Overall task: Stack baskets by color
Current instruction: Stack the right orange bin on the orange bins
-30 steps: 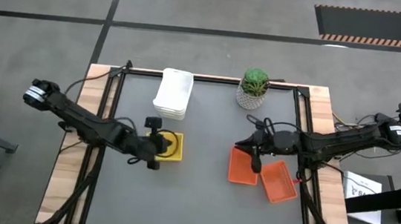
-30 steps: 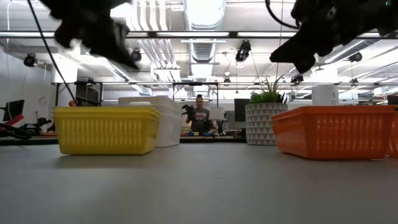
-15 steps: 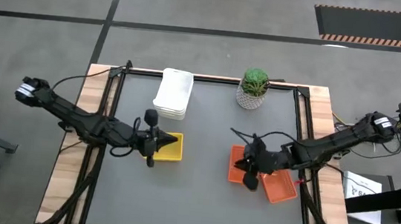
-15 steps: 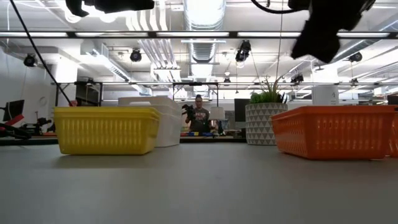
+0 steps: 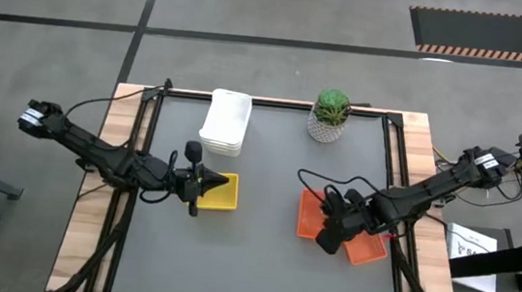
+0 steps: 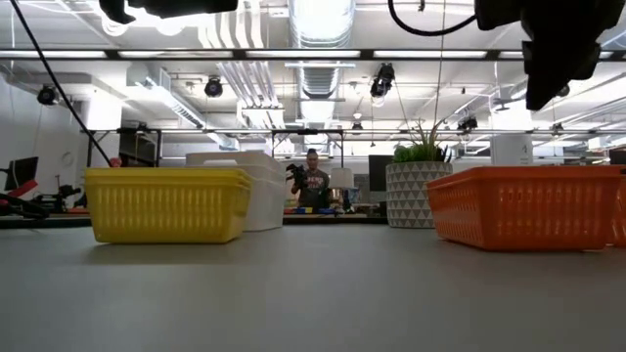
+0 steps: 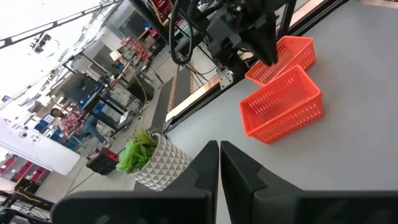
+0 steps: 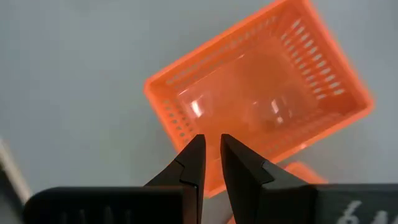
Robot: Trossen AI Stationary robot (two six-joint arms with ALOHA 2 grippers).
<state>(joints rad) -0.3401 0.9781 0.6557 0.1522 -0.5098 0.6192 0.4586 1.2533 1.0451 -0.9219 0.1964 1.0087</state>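
Note:
Two orange baskets stand on the table at the right: one [image 5: 308, 215] [image 8: 261, 106] and, beside it, a skewed one [image 5: 367, 245]. My right gripper [image 5: 327, 239] [image 8: 210, 140] hangs above them, pointing steeply down. A narrow gap shows between its fingers, with nothing in it. A yellow basket [image 5: 221, 193] [image 6: 166, 203] stands left of centre. My left gripper [image 5: 210, 183] [image 7: 219, 149] is shut and empty, and points roughly level above the yellow basket. A stack of white baskets [image 5: 226, 121] stands at the far edge.
A green plant in a white patterned pot [image 5: 329, 114] [image 7: 152, 158] stands at the far edge, right of the white stack. The grey tabletop [image 5: 258, 262] has bare room in the middle and along the near edge. A person stands in the room far behind the table [image 6: 313, 181].
My left gripper has risen from the yellow basket and tipped up from pointing down to roughly level. My right gripper has swung toward the table's near edge over the orange baskets, rolled, and tipped to point steeply down. No basket has moved.

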